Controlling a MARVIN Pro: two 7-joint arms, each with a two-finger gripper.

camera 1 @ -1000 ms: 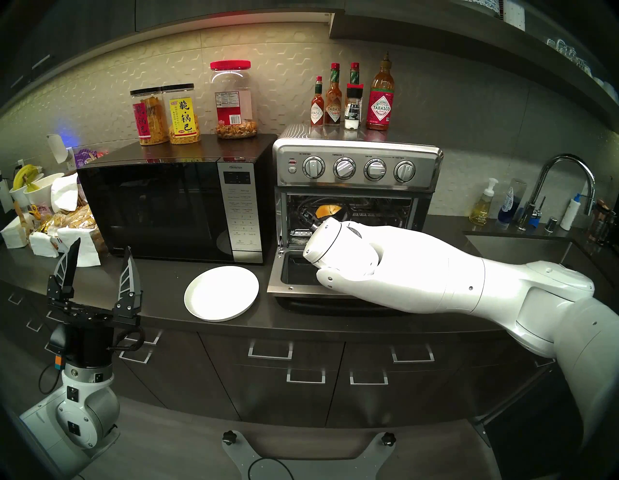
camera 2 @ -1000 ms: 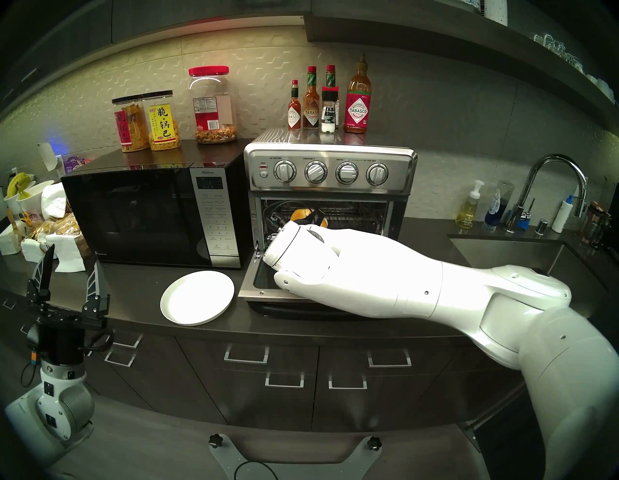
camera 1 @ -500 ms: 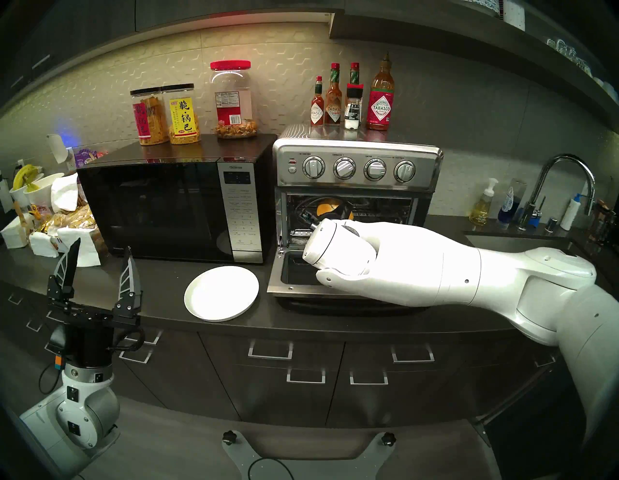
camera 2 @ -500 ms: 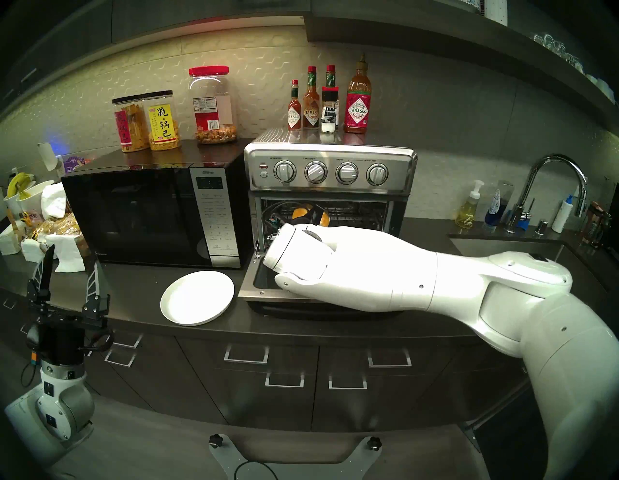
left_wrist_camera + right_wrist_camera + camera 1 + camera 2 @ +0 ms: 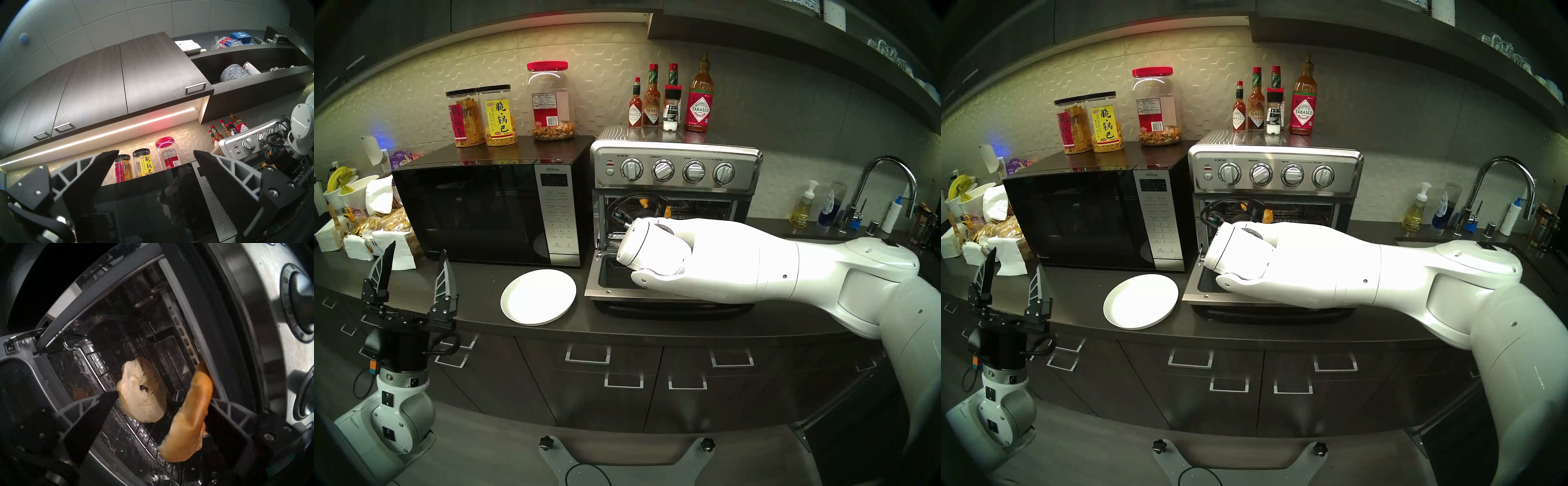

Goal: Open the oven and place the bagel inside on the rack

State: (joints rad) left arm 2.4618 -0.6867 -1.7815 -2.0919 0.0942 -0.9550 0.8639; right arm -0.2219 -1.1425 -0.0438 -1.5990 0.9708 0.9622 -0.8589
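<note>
The stainless oven [image 5: 745, 169] [image 5: 1275, 156] stands with its door [image 5: 595, 286] folded down flat. My right arm reaches into the cavity, and its wrist [image 5: 653, 247] hides most of the gripper from the head views. In the wrist view, turned on its side, my right gripper [image 5: 164, 397] is open. The bagel has split into two halves. The pale cut-face half [image 5: 142, 395] lies against the wire rack [image 5: 136, 422]. The golden crust half [image 5: 192, 412] leans on the right finger [image 5: 226, 414]. Bits of bagel [image 5: 643, 203] [image 5: 1267, 215] show from the head. My left gripper [image 5: 414, 268] [image 5: 156, 152] is open and holds nothing.
A white plate [image 5: 538, 297] sits on the counter left of the oven door. A black microwave [image 5: 477, 210] with snack jars [image 5: 499, 115] stands beside it. Sauce bottles [image 5: 699, 101] stand on the oven top. A sink faucet [image 5: 887, 183] is at right, bags and napkins [image 5: 382, 220] at left.
My right gripper has opened and the bagel's two halves have come apart inside the oven. The right arm has moved a little left and deeper. The left arm has not moved.
</note>
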